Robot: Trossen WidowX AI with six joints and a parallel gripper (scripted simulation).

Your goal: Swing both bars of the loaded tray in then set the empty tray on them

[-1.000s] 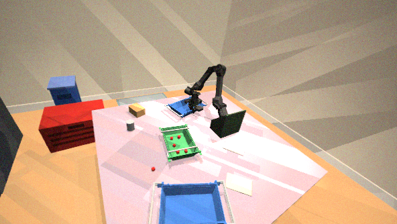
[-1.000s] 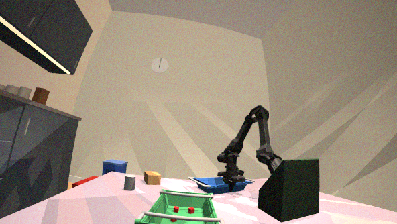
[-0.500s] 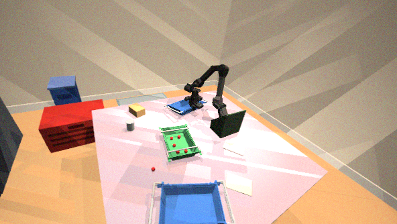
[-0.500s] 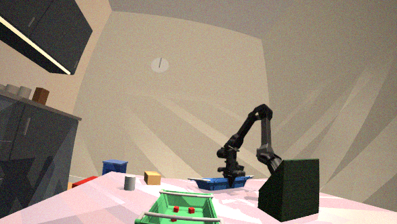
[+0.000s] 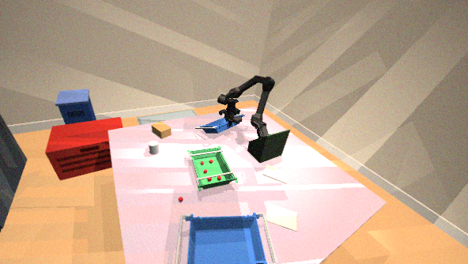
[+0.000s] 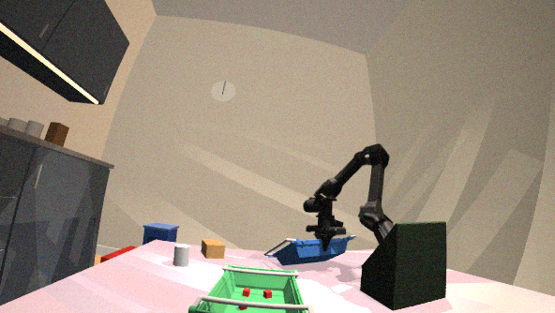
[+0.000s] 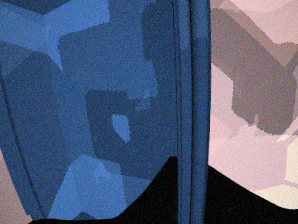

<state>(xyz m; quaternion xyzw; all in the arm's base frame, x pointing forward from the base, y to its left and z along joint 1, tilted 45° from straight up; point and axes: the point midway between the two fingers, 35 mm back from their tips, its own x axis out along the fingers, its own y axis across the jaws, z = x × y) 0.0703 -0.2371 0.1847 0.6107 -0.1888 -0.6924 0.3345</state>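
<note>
From here, gripper point(image 5: 233, 121) point(image 6: 325, 247) has blue tray point(image 5: 220, 126) point(image 6: 309, 251) point(image 7: 115, 65) pinched by its side wall, tilted, behind green tray point(image 5: 213, 167) point(image 6: 262, 283); prob. light + stiff, may pivot, so mid-wall hold's best.

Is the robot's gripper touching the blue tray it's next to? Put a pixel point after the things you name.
Touching: the wrist view shows the gripper's point(image 5: 233, 121) point(image 6: 325, 245) point(image 7: 190, 162) dark fingers against both sides of the blue tray's point(image 5: 214, 125) point(image 6: 307, 251) point(image 7: 45, 110) rim.
</note>
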